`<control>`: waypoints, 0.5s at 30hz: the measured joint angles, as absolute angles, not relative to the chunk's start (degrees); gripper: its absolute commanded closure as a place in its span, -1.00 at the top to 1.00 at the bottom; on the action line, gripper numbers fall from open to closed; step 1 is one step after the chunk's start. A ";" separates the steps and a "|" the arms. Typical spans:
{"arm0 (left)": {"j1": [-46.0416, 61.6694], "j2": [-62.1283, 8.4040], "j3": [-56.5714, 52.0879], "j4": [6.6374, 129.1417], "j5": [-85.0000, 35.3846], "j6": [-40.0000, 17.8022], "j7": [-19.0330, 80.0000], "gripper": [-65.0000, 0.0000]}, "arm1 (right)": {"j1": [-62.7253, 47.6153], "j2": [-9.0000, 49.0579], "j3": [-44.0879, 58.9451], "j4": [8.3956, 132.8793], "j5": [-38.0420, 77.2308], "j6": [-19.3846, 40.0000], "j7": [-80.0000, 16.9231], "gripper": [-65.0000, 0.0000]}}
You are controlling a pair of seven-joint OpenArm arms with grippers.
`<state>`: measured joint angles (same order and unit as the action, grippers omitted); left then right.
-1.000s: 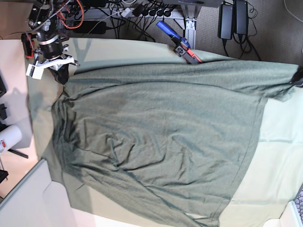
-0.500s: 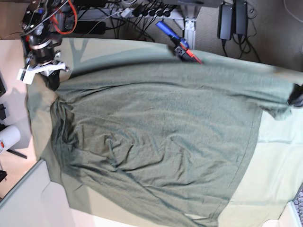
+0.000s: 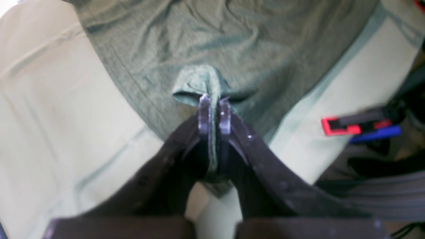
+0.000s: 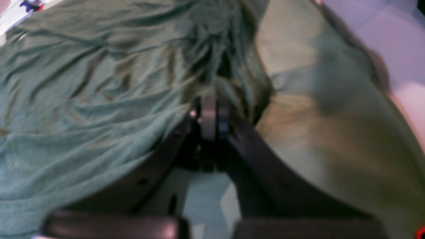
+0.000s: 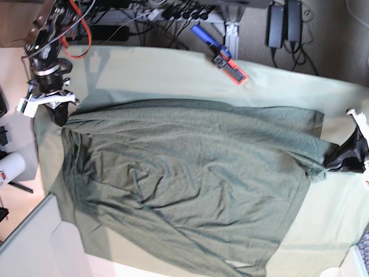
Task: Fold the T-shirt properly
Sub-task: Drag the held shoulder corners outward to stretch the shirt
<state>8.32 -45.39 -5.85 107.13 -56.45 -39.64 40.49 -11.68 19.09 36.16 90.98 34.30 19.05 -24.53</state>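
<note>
The dark grey-green T-shirt (image 5: 184, 173) lies spread and wrinkled across the pale mint tablecloth (image 5: 161, 75). My right gripper (image 5: 60, 114) is at the shirt's upper left corner in the base view and is shut on a bunched edge of fabric; the right wrist view shows it (image 4: 209, 111) closed on the cloth (image 4: 83, 93). My left gripper (image 5: 335, 161) is at the shirt's right edge. In the left wrist view it (image 3: 214, 104) is shut on a pinched fold of the shirt (image 3: 232, 43), with fabric running down between the fingers.
A red-and-blue clamp (image 5: 222, 55) lies on the tablecloth's far edge, also in the left wrist view (image 3: 358, 124). A white roll (image 5: 10, 168) stands off the left edge. A grey panel (image 5: 34, 248) is at the bottom left. Cables and power bricks (image 5: 282, 23) hang beyond the table.
Both grippers have drawn the shirt's far edge toward the near side. The left gripper moved down the right edge, the right gripper moved left and down. The clamp is now uncovered.
</note>
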 measured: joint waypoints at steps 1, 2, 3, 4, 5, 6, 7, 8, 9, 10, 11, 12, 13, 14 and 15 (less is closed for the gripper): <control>6.26 -45.39 -4.47 105.41 -56.45 -39.68 40.42 -1.00 | -10.81 19.07 36.18 90.11 34.13 19.00 -24.51 -1.00; 4.32 -45.36 -3.11 103.66 -56.45 -39.64 40.18 -1.00 | -9.91 19.05 36.18 89.08 34.26 19.05 -24.51 -1.00; 2.48 -45.28 -1.76 101.86 -56.45 -39.68 40.21 -1.00 | -8.88 19.05 36.21 87.94 34.24 19.14 -24.51 -1.00; 0.64 -45.04 -0.51 100.01 -56.40 -39.64 40.21 -1.00 | -7.86 19.03 36.21 86.83 34.11 19.00 -24.51 -1.00; -1.02 -44.62 0.64 98.21 -56.40 -39.62 40.23 -1.00 | -6.92 19.03 36.21 85.89 34.17 19.03 -24.51 -1.00; -2.50 -44.23 1.87 96.51 -56.40 -39.55 40.21 -1.00 | -5.93 19.03 36.23 84.99 34.20 19.09 -24.51 -1.00; -3.77 -43.59 2.96 94.94 -56.40 -39.51 40.25 -1.00 | -5.02 19.03 36.23 84.09 34.11 19.03 -24.49 -1.00; -4.82 -42.89 3.92 93.41 -56.45 -39.46 40.21 -1.00 | -4.03 19.03 36.23 83.29 33.85 19.03 -24.51 -1.00; -5.78 -42.17 4.91 91.92 -56.38 -39.44 40.21 -1.00 | -3.11 19.03 36.23 82.54 33.39 19.05 -24.51 -1.00; -6.70 -41.45 5.74 90.54 -55.90 -39.44 40.27 -1.00 | -2.17 19.03 36.25 81.80 33.12 19.11 -24.51 -1.00; -7.70 -40.64 6.48 89.12 -55.22 -39.44 40.27 -1.00 | -1.23 19.05 36.25 80.93 32.75 19.07 -24.49 -1.00; -8.67 -39.94 7.22 87.59 -54.87 -39.42 40.18 -1.00 | -0.32 19.05 36.27 80.01 32.53 19.03 -24.47 -1.00; -9.54 -39.22 7.88 86.17 -54.28 -39.44 39.83 -1.00 | 0.51 19.05 36.27 79.09 32.51 19.03 -24.47 -1.00; -10.41 -38.48 8.29 84.66 -54.06 -39.44 39.62 -1.00 | 1.28 19.03 36.27 78.11 32.40 19.00 -24.43 -1.00; -11.18 -37.78 8.73 83.13 -54.00 -39.44 39.29 -1.00 | 2.00 19.03 36.25 77.17 32.38 19.03 -24.29 -1.00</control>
